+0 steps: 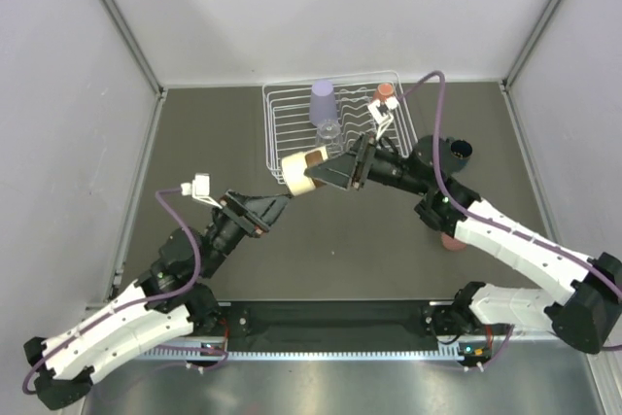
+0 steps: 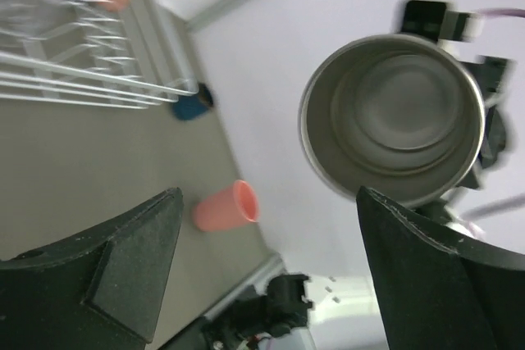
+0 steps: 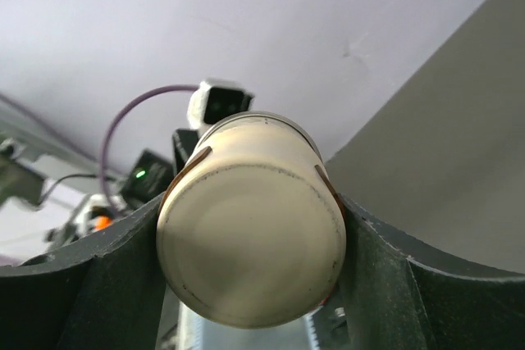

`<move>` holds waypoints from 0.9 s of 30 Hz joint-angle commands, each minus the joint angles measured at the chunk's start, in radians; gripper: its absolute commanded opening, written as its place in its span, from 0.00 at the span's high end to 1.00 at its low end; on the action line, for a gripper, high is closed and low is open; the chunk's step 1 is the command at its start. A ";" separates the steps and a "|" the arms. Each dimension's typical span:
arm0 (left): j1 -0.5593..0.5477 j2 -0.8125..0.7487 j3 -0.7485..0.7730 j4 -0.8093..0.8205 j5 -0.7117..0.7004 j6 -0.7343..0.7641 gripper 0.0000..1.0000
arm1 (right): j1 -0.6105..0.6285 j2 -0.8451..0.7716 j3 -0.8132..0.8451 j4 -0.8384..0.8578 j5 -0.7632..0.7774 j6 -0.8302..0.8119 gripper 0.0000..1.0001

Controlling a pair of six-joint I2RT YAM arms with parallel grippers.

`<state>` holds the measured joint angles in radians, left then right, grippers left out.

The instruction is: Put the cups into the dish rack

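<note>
The right tool (image 3: 251,202) held the steel cup (image 1: 299,170); the left tool (image 1: 282,205) stood wide. The cup should go in the dish rack (image 1: 276,133) next.

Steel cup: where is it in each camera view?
Top external: steel cup at centre, just outside the dish rack.
Left wrist: steel cup upper right, mouth toward camera.
Right wrist: steel cup centre, base showing.
Shared landmark: right pincer clamped around it.

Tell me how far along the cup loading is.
Three of six are in the rack: the lavender tumbler, the clear glass and the salmon mug. The right gripper holds the steel cup by the rack. The blue mug and pink tumbler sit on the table.
</note>
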<state>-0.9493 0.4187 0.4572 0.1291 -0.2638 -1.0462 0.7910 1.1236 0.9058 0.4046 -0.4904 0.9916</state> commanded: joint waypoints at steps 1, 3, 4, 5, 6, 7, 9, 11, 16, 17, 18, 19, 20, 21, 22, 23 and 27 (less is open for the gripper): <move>-0.002 -0.044 0.118 -0.410 -0.251 -0.032 0.10 | 0.010 0.054 0.203 -0.234 0.123 -0.246 1.00; -0.002 -0.040 0.164 -0.523 -0.316 -0.049 0.14 | 0.011 0.115 0.269 -0.353 0.229 -0.348 1.00; -0.002 -0.037 0.197 -0.546 -0.334 -0.031 0.15 | 0.010 0.137 0.331 -0.384 0.266 -0.378 1.00; -0.002 -0.034 0.210 -0.568 -0.341 -0.008 0.16 | 0.011 0.162 0.366 -0.401 0.336 -0.405 1.00; -0.002 -0.025 0.222 -0.574 -0.342 0.026 0.17 | 0.013 0.213 0.402 -0.474 0.370 -0.459 1.00; -0.002 -0.021 0.238 -0.577 -0.341 0.038 0.18 | 0.013 0.244 0.477 -0.498 0.403 -0.484 1.00; -0.002 -0.009 0.247 -0.591 -0.339 0.078 0.20 | 0.019 0.336 0.548 -0.533 0.487 -0.552 1.00; -0.002 0.002 0.258 -0.606 -0.345 0.098 0.21 | 0.030 0.404 0.665 -0.575 0.577 -0.600 1.00; -0.002 0.020 0.247 -0.658 -0.362 0.113 0.22 | 0.054 0.688 1.012 -0.691 0.742 -0.734 1.00; -0.002 0.020 0.244 -0.658 -0.361 0.123 0.22 | 0.056 0.729 1.062 -0.705 0.798 -0.749 1.00; -0.002 0.020 0.242 -0.666 -0.367 0.139 0.22 | 0.057 0.805 1.109 -0.713 0.821 -0.783 1.00; -0.002 0.017 0.247 -0.675 -0.374 0.146 0.22 | 0.057 0.846 1.206 -0.730 0.835 -0.800 1.00; -0.002 0.015 0.250 -0.681 -0.380 0.155 0.22 | 0.057 0.882 1.251 -0.734 0.864 -0.814 1.00; -0.002 0.012 0.253 -0.692 -0.397 0.164 0.22 | 0.057 0.947 1.319 -0.733 0.877 -0.844 1.00; -0.002 0.012 0.256 -0.698 -0.405 0.175 0.22 | 0.056 1.006 1.352 -0.725 0.900 -0.858 1.00; -0.002 0.008 0.258 -0.703 -0.410 0.179 0.22 | 0.056 1.007 1.378 -0.718 0.909 -0.875 1.00; -0.002 -0.006 0.252 -0.709 -0.439 0.212 0.23 | 0.057 1.119 1.443 -0.650 0.934 -0.955 1.00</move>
<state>-0.9489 0.4294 0.6880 -0.5610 -0.6540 -0.8879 0.8345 2.2101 2.2681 -0.3065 0.3618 0.1356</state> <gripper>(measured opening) 0.775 0.695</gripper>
